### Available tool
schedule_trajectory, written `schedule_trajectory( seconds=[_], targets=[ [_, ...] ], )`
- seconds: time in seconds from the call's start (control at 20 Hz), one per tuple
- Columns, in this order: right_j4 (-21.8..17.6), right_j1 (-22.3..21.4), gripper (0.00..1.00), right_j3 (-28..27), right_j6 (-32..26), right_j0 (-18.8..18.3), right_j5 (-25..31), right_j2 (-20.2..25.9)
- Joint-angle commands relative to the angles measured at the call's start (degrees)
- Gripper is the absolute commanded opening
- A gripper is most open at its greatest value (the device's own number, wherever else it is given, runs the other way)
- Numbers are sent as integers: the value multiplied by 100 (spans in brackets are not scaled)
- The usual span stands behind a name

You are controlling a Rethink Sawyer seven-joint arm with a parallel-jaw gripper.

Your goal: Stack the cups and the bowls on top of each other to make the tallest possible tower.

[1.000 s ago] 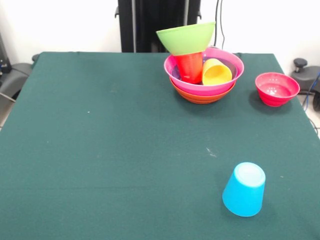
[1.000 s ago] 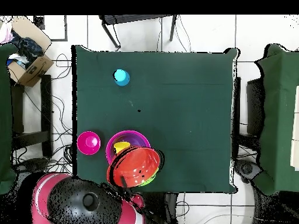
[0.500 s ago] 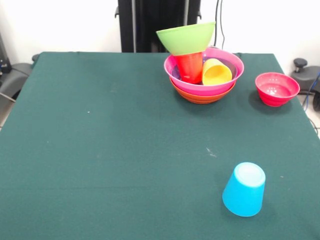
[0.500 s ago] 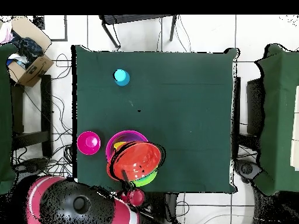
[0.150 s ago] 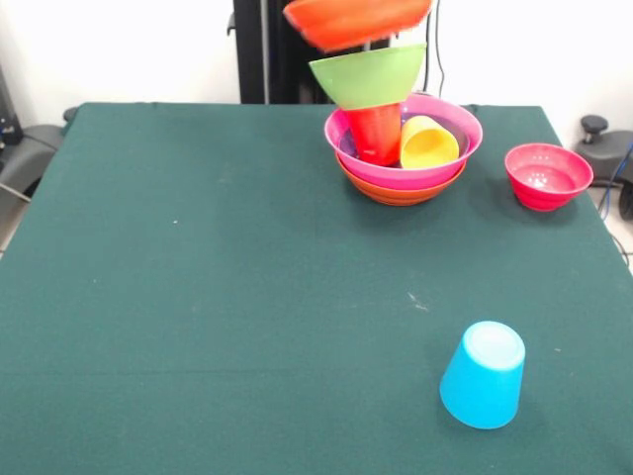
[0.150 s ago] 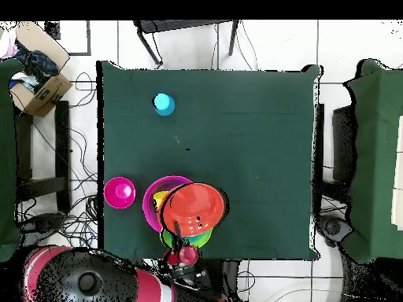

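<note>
The tower stands at the back of the table, just right of centre: an orange bowl [image 5: 401, 190] lowest, and a magenta bowl [image 5: 440, 163] [image 6: 154, 191] in it. Inside that stand an upright red cup [image 5: 376, 132] and a yellow cup [image 5: 428, 142] on its side. A lime green bowl [image 5: 368, 74] rests on the red cup. A second orange bowl [image 5: 356, 20] [image 6: 193, 209] hangs tilted just above the green one. My gripper [image 6: 179, 234] is shut on its rim and hidden in the front view. A light blue cup [image 5: 483, 374] [image 6: 163, 103] stands upside down near the front edge. The purple bowl shows inside the magenta one.
A small crimson bowl [image 5: 547, 175] [image 6: 120, 192] sits upright to the right of the tower, near the table's edge. An open cardboard box [image 6: 35, 90] lies off the table. Cables run along the floor around it.
The held orange bowl has come into the front view at the top, above the lime green bowl. Overhead, it has shifted further over the tower and the arm has swung round.
</note>
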Motion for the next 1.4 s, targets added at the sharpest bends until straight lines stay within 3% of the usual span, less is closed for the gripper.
schedule_trajectory(
  seconds=[0.05, 0.95, 1.4],
  targets=[
    [-315, 447, 0, -247, 994, 95, 2059, 946],
    [-523, 331, 0, -170, 1029, 145, 2132, 885],
    [-859, -87, 0, -101, 1242, 212, 2569, 1147]
  ],
)
